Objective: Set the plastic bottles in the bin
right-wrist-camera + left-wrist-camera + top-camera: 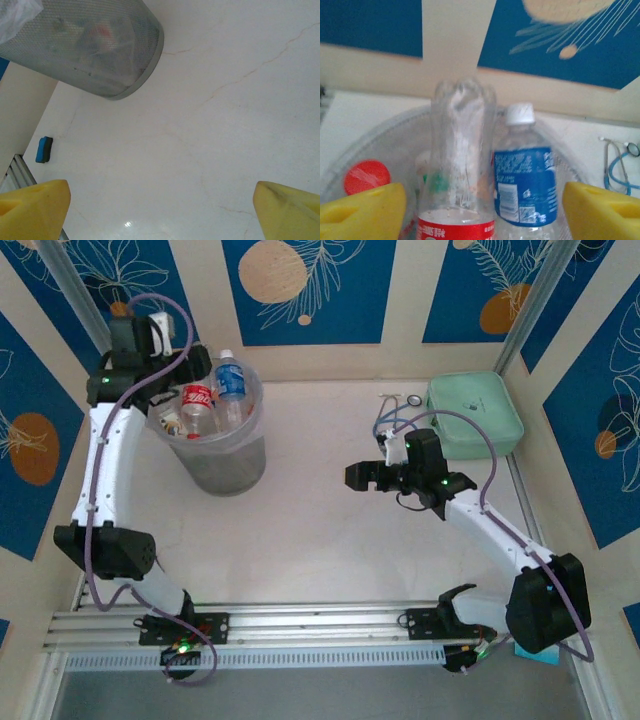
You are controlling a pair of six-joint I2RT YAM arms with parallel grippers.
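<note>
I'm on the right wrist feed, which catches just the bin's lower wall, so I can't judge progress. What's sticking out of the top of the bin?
Observer: A red-label bottle and a white-capped blue-label bottle poke above the rim of the bin.
Operator: Is the left gripper holding either one?
Observer: No. The left gripper has its jaws wide apart, with the red-label bottle between them, untouched.
Operator: Anything else inside?
Observer: A red cap sits lower in the bin, left of that bottle in the left wrist view.
</note>
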